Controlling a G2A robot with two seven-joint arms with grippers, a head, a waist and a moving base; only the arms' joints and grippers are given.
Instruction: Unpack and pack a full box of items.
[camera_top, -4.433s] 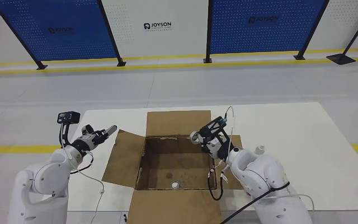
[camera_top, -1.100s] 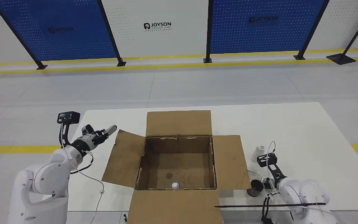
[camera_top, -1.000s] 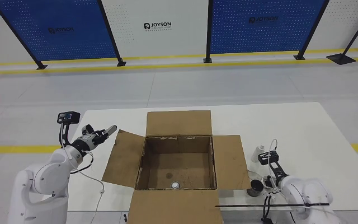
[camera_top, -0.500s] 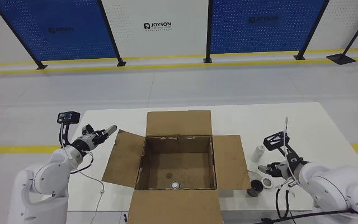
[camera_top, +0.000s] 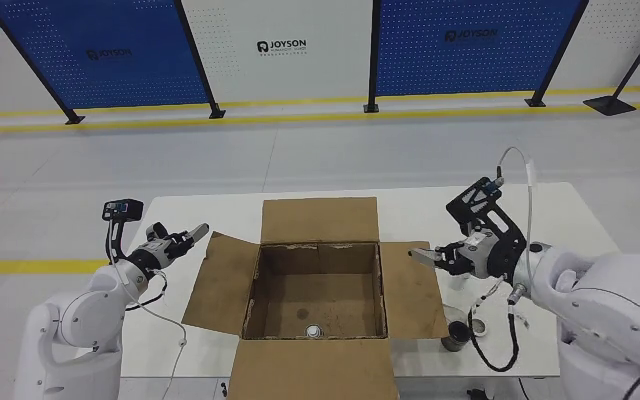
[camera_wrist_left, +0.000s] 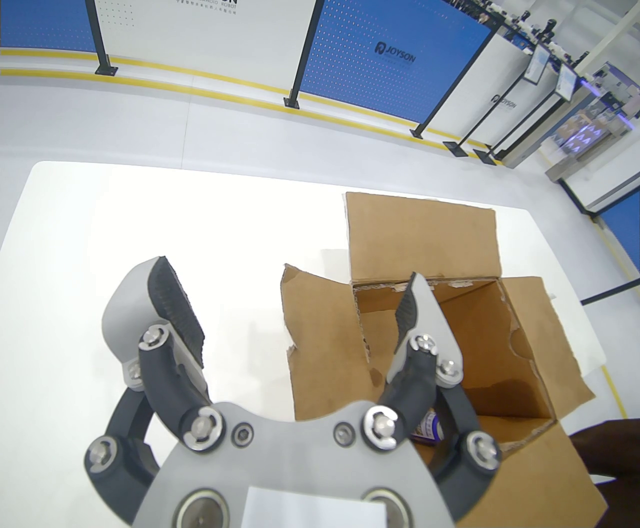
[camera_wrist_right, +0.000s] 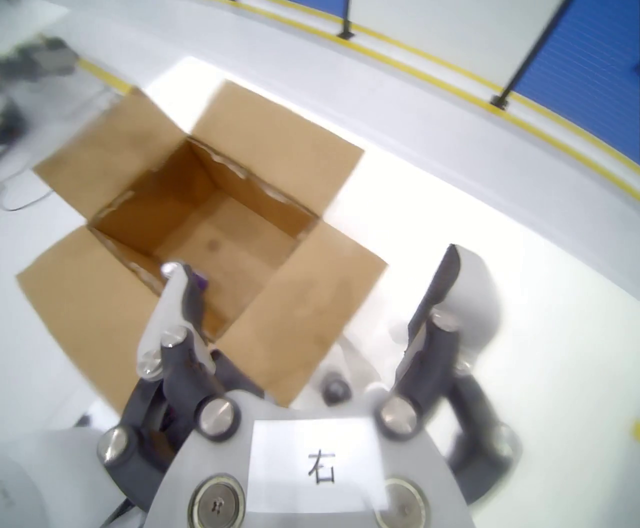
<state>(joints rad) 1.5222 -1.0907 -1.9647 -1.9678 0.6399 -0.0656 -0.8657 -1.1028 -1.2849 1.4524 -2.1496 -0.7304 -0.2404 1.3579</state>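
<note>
Fingers (camera_wrist_left: 175, 310) of left gripper (camera_wrist_left: 287, 272) and right gripper (camera_wrist_right: 312, 259) spread wide apart, both empty.

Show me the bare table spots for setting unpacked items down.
Free: the table left of the box's back flap, beyond the left pincer; the far side between that flap and the right pincer; the far right corner. Crowded: front right, around the dark can.

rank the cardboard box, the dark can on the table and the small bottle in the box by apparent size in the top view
1. cardboard box, by far the largest
2. dark can
3. small bottle, looks slightly smaller, but it sits lower on the box floor, so that gap is unsure
</note>
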